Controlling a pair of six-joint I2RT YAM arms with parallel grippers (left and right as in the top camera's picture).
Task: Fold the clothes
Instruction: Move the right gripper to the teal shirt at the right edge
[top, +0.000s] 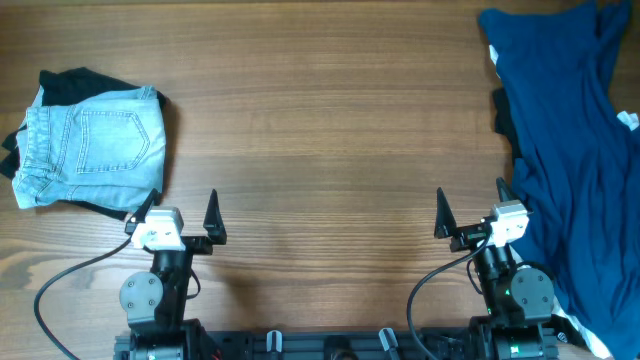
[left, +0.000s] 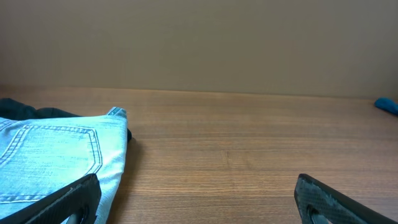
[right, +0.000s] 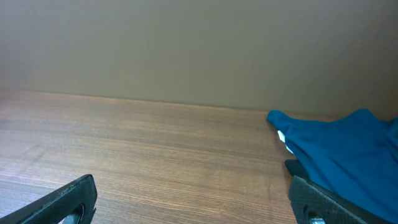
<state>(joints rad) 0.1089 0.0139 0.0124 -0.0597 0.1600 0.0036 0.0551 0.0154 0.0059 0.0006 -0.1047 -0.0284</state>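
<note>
The dark teal-blue shirt (top: 570, 150) lies crumpled along the table's right side, from the far right corner down to the near edge. It also shows at the right of the right wrist view (right: 342, 152). My right gripper (top: 470, 212) is open and empty near the front edge, its right finger next to the shirt's left border. My left gripper (top: 180, 212) is open and empty near the front left. Both sets of fingers show wide apart in the wrist views, the left (left: 199, 202) and the right (right: 193, 202).
Folded light-blue denim shorts (top: 90, 145) lie on a dark garment (top: 70, 85) at the left edge, just beyond my left gripper; they show in the left wrist view (left: 56, 155). Bare wooden tabletop (top: 330, 130) spans the middle.
</note>
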